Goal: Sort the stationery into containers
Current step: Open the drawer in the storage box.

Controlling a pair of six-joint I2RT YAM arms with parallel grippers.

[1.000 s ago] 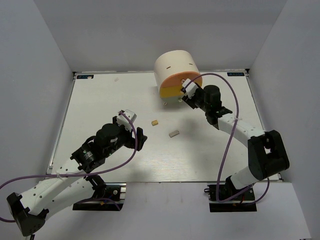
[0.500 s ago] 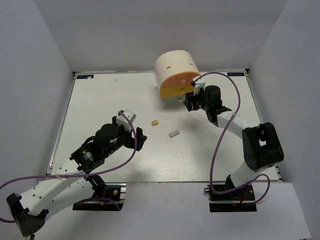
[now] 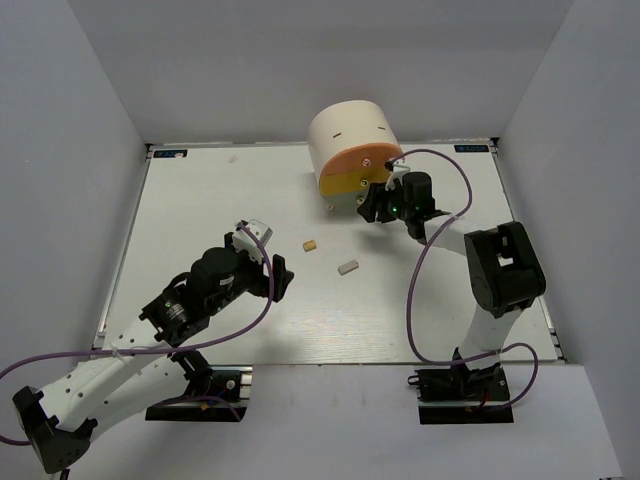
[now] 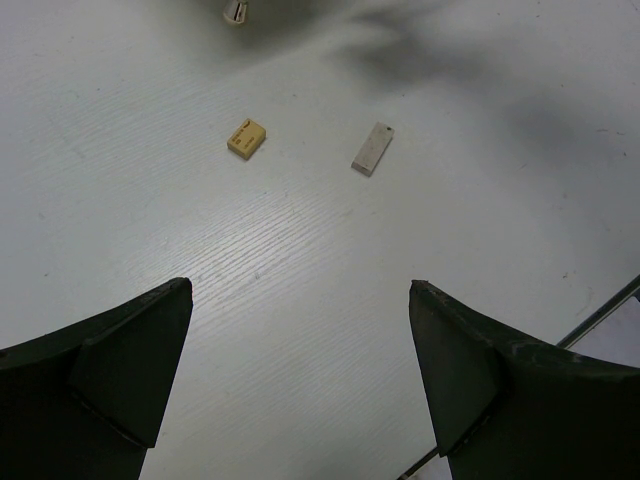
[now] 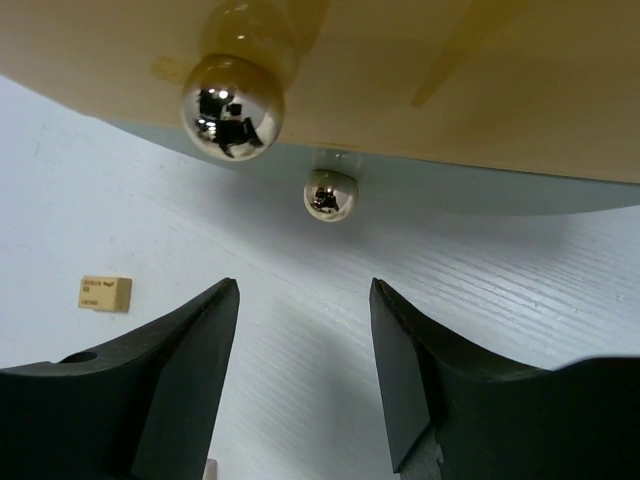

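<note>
While one organiser (image 3: pixel 350 135) stands beyond, two erasers (image 3: pixel 310 244) (image 3: pixel 348 267) lie apart.

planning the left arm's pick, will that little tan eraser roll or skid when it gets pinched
The tan eraser is a flat block lying on a broad face, so it probably won't roll. It looks tiny against the open left tool, so it is likely light and apt to skid on the smooth table if nudged off-centre.
</note>
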